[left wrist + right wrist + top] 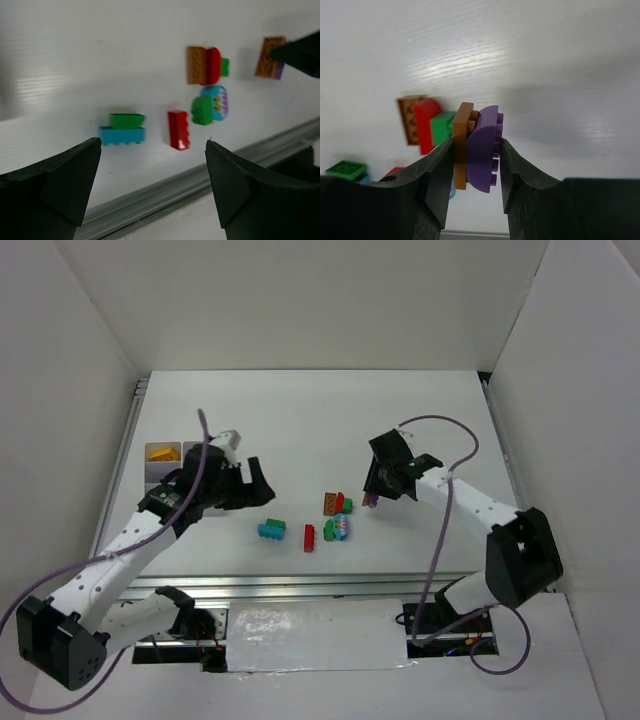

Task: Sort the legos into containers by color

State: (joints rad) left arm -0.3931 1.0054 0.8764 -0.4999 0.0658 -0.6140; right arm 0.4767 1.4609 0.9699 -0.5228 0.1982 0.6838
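Observation:
My right gripper is shut on an orange plate stuck to a purple brick, right of the brick cluster. On the table lie an orange-red-green group, a green brick beside a teal oval, a red brick and a teal brick with a green one on it. My left gripper is open and empty, above and left of the bricks. The white tray at the far left holds a yellow brick.
White walls enclose the table on three sides. A metal rail runs along the near edge, just below the bricks. In the left wrist view the red brick and the teal brick lie beyond the open fingers, and the rail is closer.

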